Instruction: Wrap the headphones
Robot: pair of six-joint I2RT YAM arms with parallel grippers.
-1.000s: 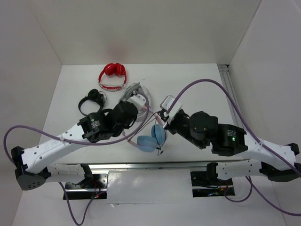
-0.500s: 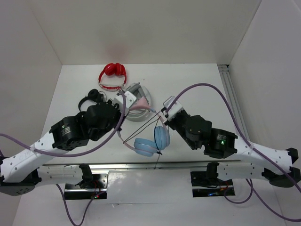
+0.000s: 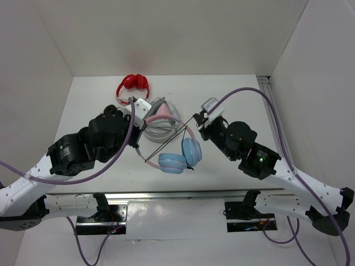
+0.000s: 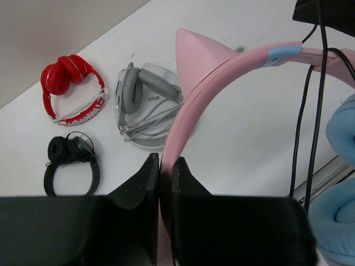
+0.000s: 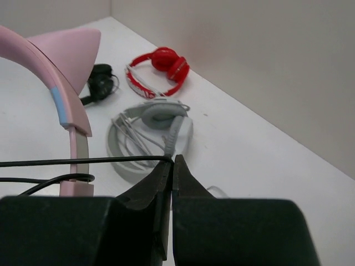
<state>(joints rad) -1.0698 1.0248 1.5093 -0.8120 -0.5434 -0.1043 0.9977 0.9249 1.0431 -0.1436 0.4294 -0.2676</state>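
Observation:
The headphones have a pink cat-ear headband [image 3: 162,114] and light blue earcups [image 3: 191,152], held up over the middle of the table. My left gripper [image 4: 165,164] is shut on the pink headband [image 4: 222,69]; it shows in the top view [image 3: 140,109] at the band's left end. My right gripper [image 5: 172,160] is shut on the thin black cable [image 5: 83,162], which runs taut from its tips across to the band. In the top view the right gripper [image 3: 198,119] sits right of the band, with the cable [image 3: 166,145] stretched down-left.
A red pair [image 3: 133,88] lies at the back. A grey pair [image 3: 158,126] sits on a round white base behind the pink band. A black pair [image 4: 71,160] lies at the left, partly hidden under my left arm in the top view. A rail [image 3: 272,105] lines the right edge.
Both arms moved back and apart. The left gripper carried the headband up and leftward; the right gripper pulled the cable rightward and back. The earcups shifted slightly back.

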